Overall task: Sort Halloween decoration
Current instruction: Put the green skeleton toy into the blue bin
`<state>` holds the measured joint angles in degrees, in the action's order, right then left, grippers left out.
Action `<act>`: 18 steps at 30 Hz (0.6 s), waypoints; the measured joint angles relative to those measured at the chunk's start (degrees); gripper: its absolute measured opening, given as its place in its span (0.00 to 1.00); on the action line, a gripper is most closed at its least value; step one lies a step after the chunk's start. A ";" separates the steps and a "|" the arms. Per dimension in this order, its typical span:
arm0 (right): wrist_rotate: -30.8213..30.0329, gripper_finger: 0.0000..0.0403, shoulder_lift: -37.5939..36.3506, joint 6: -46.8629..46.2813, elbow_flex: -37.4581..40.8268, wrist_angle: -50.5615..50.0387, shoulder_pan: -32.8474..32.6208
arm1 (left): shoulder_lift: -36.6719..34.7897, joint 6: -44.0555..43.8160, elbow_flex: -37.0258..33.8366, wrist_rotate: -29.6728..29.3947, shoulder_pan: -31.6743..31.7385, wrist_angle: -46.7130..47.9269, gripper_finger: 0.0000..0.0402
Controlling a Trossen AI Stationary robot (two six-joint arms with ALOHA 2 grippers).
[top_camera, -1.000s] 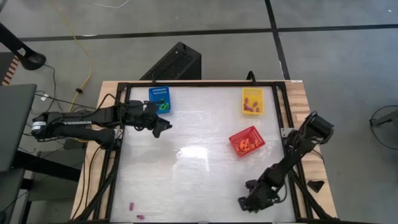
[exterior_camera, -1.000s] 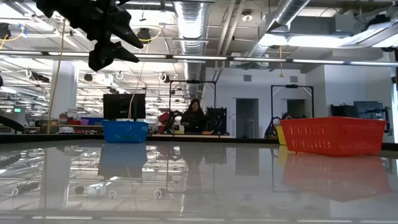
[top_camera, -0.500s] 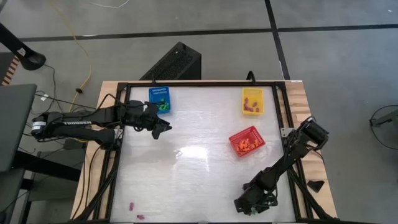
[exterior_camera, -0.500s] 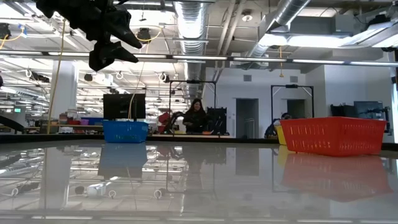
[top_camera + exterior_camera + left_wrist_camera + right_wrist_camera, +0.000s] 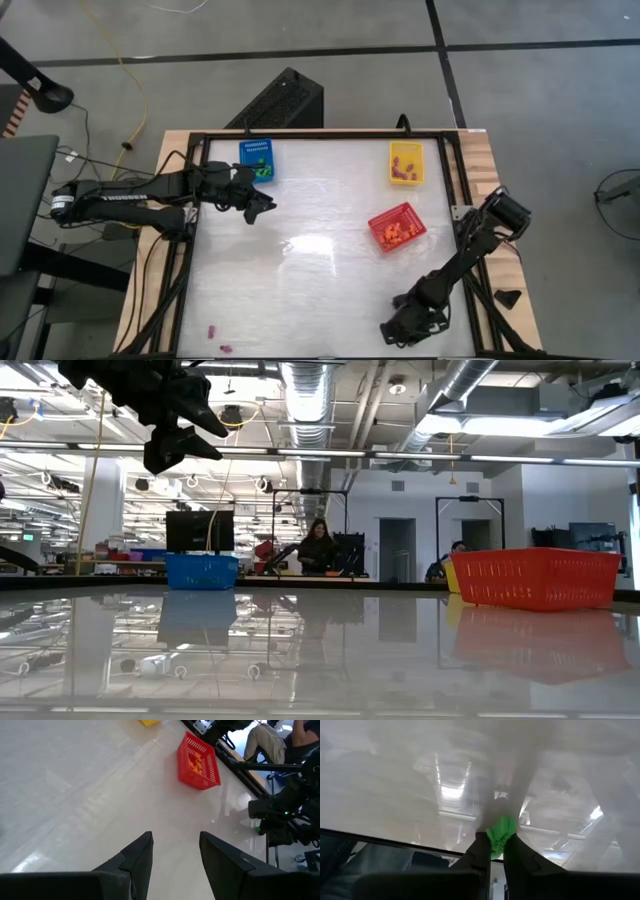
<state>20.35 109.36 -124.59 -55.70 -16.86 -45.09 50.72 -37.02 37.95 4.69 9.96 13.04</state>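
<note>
A: Reading across the tabletop [image 5: 320, 290] from its left edge: the left gripper [image 5: 262, 208] is hovering just in front of the blue basket [image 5: 257, 158], which is sitting at the far left corner with green pieces [image 5: 263, 171] in it. Its fingers [image 5: 138, 861] are standing apart in the left wrist view, with nothing between them.

B: And the loose stock?

A: Two purple pieces [image 5: 218, 338] are lying at the near edge, toward the left corner, well apart from both arms. Further right, the red basket [image 5: 397, 227] is holding orange pieces [image 5: 396, 233], and the yellow basket [image 5: 405, 162] at the far right corner is holding purple ones.

B: What is the right arm doing?

A: The right gripper [image 5: 398, 331] is sitting low near the near right corner. In the right wrist view its fingers [image 5: 481, 851] are pinching a small green piece [image 5: 501, 833] against the tabletop.

B: What could be going wrong from here?

A: Judging by that view, the fingertips are catching only the near end of the piece, so a quick lift could be letting it slip out and skid on the glossy surface. The carry is also looking long: green appears to belong in the blue basket, at the opposite corner, where the left arm is waiting, so the two arms could be crowding each other there.
</note>
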 joint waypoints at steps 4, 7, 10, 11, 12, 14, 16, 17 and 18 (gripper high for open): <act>-3.64 0.15 -1.48 0.58 0.13 0.20 -0.45 | 0.00 0.39 0.00 -0.02 0.00 0.00 0.38; -7.09 0.14 -3.79 0.56 0.15 -1.22 -0.80 | 0.00 0.39 0.00 -0.02 -0.01 -0.01 0.38; -12.48 0.14 -6.63 1.38 0.12 -2.37 -1.50 | 0.00 0.43 0.00 -0.07 0.00 -0.02 0.38; -15.16 0.14 -7.49 1.75 0.17 -2.54 -1.64 | 0.00 0.60 0.00 -0.07 0.00 -0.02 0.38; -18.57 0.14 -8.31 2.04 0.22 -2.77 -1.84 | 0.00 0.76 0.00 -0.10 -0.01 -0.02 0.38; -27.24 0.13 -10.01 2.92 0.39 -3.25 -2.09 | 0.00 0.81 0.00 -0.23 -0.01 -0.03 0.38; -34.95 0.13 -11.43 4.78 0.52 -3.33 -2.26 | 0.00 0.81 0.00 -0.45 0.00 -0.04 0.38; -37.99 0.12 -12.08 5.95 0.46 -2.45 -2.22 | 0.00 0.81 0.00 -0.56 0.00 -0.04 0.38; -40.58 0.12 -12.83 7.61 0.40 -1.77 -2.10 | 0.00 0.81 0.00 -0.57 -0.02 -0.05 0.38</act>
<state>-20.23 96.53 -116.98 -55.30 -18.64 -47.19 50.72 -36.21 37.95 4.12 9.94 12.99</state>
